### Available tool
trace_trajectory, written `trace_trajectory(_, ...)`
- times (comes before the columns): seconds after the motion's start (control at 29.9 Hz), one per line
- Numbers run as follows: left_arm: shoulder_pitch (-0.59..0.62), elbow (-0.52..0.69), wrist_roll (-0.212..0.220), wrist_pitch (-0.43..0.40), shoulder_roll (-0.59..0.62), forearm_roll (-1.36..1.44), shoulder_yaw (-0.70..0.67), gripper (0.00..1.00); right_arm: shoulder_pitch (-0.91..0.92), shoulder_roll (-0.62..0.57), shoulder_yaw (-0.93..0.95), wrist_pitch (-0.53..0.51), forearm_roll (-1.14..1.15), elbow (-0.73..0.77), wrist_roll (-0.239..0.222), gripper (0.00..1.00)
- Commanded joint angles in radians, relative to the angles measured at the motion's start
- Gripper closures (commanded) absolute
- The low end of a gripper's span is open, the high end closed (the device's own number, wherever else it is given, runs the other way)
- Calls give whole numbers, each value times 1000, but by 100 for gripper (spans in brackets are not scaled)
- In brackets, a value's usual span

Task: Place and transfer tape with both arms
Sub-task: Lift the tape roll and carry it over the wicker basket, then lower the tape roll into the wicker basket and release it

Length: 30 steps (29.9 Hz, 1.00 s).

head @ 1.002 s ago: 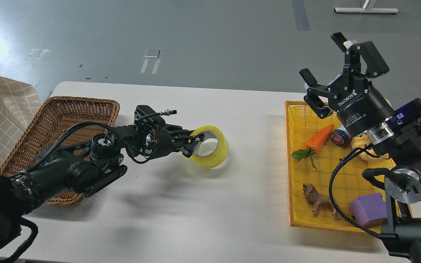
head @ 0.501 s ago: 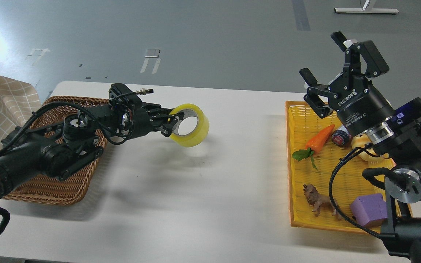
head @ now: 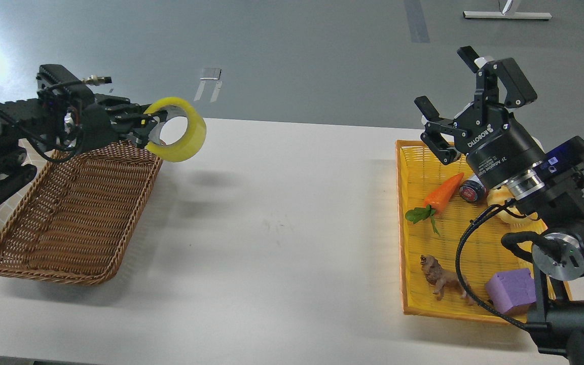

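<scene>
The tape (head: 183, 133), a yellowish translucent roll with a pale core, hangs in the air over the far right corner of the brown wicker basket (head: 69, 213). My left gripper (head: 149, 126) is shut on the roll's near wall and holds it well above the table. My right gripper (head: 451, 81) is open and empty, raised above the far end of the yellow tray (head: 413, 167) at the right.
The yellow tray holds a toy carrot (head: 441, 190), a leafy sprig (head: 420, 215), a small dark can (head: 470, 191), a lion figure (head: 439, 279), a purple block (head: 512, 291) and a yellow toy partly hidden by my right arm. The white table (head: 271, 228) lies between basket and tray.
My left arm has lifted the tape and carried it left and away, from the table's middle to above the wicker basket's far right corner. The right arm has barely moved.
</scene>
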<state>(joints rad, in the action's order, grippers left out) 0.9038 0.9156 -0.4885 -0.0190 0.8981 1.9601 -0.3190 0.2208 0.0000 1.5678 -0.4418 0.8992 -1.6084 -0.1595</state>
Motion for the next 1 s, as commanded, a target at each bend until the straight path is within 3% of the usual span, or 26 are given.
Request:
trace_trajectory(0.0,-13,-1,0,1,59,-1,1,100,0,0,-20,0,1,2,1,0)
trace_trajectory(0.23,-81,-52,0,1,133,-1,3,100,-5,0,-31,0,1,1,5,0)
trace_trajectory(0.53,-190,-121,0,4,133,-3,3,100,-8,0,-31,0,0,1,5,0)
trace_trajectory(0.97,-252,-123,0,40,117,-3,1,100,-11,0,-31,0,1,1,5,0)
